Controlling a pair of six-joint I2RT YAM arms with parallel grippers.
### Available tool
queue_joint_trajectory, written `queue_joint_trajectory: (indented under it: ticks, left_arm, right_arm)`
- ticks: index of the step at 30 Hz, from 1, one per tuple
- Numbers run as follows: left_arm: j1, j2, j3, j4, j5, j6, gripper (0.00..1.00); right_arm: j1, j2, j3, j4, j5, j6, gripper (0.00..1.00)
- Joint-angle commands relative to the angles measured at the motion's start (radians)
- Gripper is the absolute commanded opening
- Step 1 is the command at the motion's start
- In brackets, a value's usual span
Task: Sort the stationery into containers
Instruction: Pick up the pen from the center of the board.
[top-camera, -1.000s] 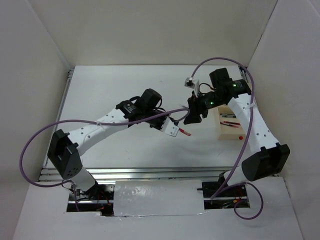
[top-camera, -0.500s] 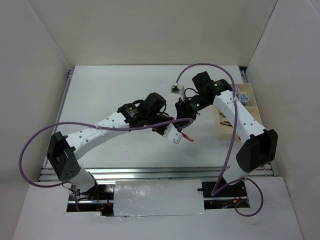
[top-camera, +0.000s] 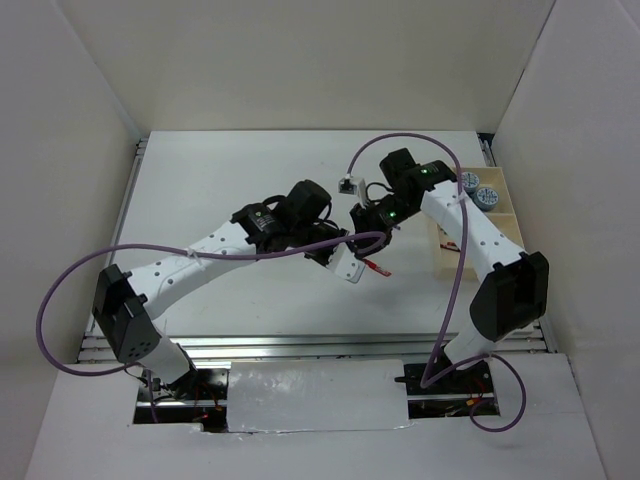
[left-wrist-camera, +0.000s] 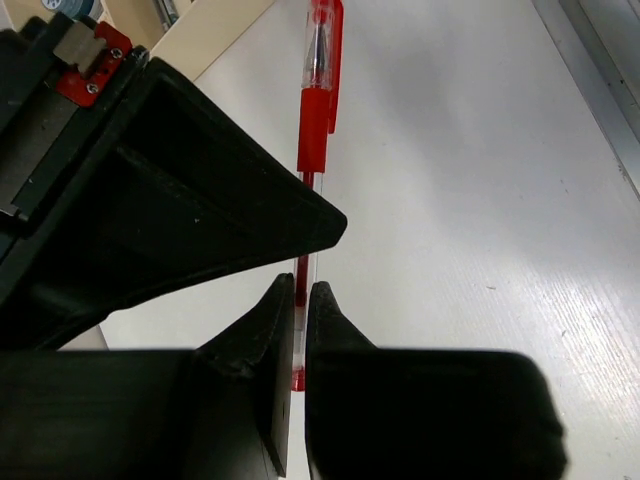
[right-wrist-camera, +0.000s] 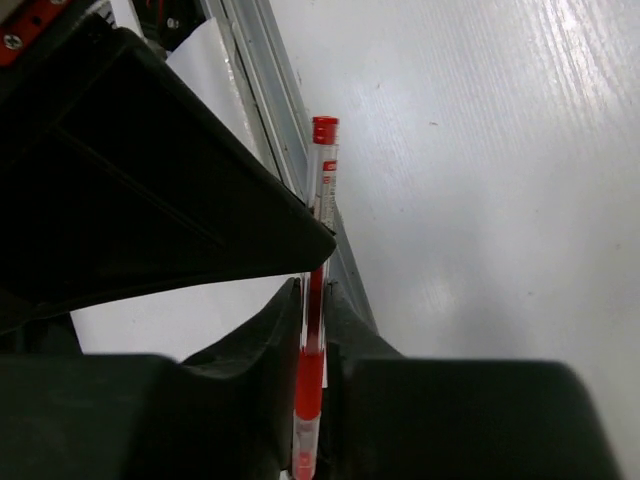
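Red plastic pen with a clear barrel (left-wrist-camera: 313, 120) is held over the middle of the white table (top-camera: 230, 190), clamped by left gripper (left-wrist-camera: 300, 295) and right gripper (right-wrist-camera: 313, 295) together, both finger pairs squeezed onto it. Pale beige divided tray (top-camera: 447, 260) stands to the right, apart from the pen, with two blue-and-white patterned rolls (top-camera: 470, 182) at its far end

Clamped red pen (left-wrist-camera: 314, 120), clear mid-barrel

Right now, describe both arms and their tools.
The left arm and right arm are white links with black joints, each trailing a purple cable. Green lights glow on the right wrist. The left tool and right tool have black wedge fingers.
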Motion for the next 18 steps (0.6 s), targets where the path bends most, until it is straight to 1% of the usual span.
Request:
queue_joint_trajectory:
  ticks: [1, 2, 3, 5, 6, 7, 8, 9, 10, 11, 13, 14, 16, 17, 18]
  left_arm:
    - [-0.001, -0.046, 0.028, 0.010, 0.009, 0.005, 0.00]
    - [-0.001, -0.051, 0.025, 0.018, -0.002, -0.004, 0.02]
    - [0.000, -0.054, 0.019, 0.034, -0.009, -0.019, 0.17]
    - [0.003, -0.068, 0.014, 0.042, -0.022, -0.061, 0.36]
    - [0.009, -0.088, -0.002, 0.067, -0.028, -0.105, 0.69]
    - [0.012, -0.100, -0.015, 0.079, -0.034, -0.127, 0.75]
    - [0.029, -0.114, -0.025, 0.091, -0.040, -0.145, 0.95]
    - [0.029, -0.143, -0.047, 0.099, -0.040, -0.177, 0.99]
    - [0.058, -0.158, -0.058, 0.123, -0.031, -0.205, 0.99]
    - [0.101, -0.172, -0.082, 0.140, -0.017, -0.234, 0.99]
    - [0.147, -0.224, -0.114, 0.197, -0.005, -0.318, 0.99]
    - [0.188, -0.255, -0.146, 0.214, 0.001, -0.366, 0.99]
    - [0.242, -0.278, -0.173, 0.225, 0.018, -0.392, 0.99]
    - [0.258, -0.295, -0.191, 0.222, 0.035, -0.427, 0.99]
    - [0.270, -0.301, -0.199, 0.219, 0.043, -0.447, 0.99]
  right_arm:
    - [0.004, 0.001, -0.003, -0.019, 0.003, -0.016, 0.14]
    - [-0.004, -0.004, -0.005, -0.022, 0.003, -0.018, 0.11]
    - [-0.011, -0.009, -0.010, -0.030, 0.001, -0.019, 0.06]
    - [-0.043, -0.030, -0.022, -0.036, -0.002, -0.019, 0.03]
    - [-0.060, -0.041, -0.028, -0.041, -0.008, -0.019, 0.01]
    - [-0.082, -0.056, -0.036, -0.038, -0.010, -0.015, 0.00]
    - [-0.106, -0.093, -0.055, -0.035, -0.010, -0.016, 0.00]
    - [-0.164, -0.116, -0.068, -0.021, -0.004, -0.021, 0.00]
    - [-0.194, -0.160, -0.082, -0.016, 0.007, -0.033, 0.00]
    - [-0.244, -0.180, -0.086, -0.021, 0.053, -0.060, 0.00]
    - [-0.275, -0.234, -0.088, -0.042, 0.154, -0.214, 0.00]
    - [-0.307, -0.249, -0.101, -0.050, 0.268, -0.342, 0.00]
    - [-0.353, -0.301, -0.120, -0.048, 0.366, -0.483, 0.00]
    - [-0.416, -0.324, -0.138, -0.030, 0.453, -0.610, 0.00]
    - [-0.441, -0.326, -0.141, -0.022, 0.492, -0.669, 0.00]
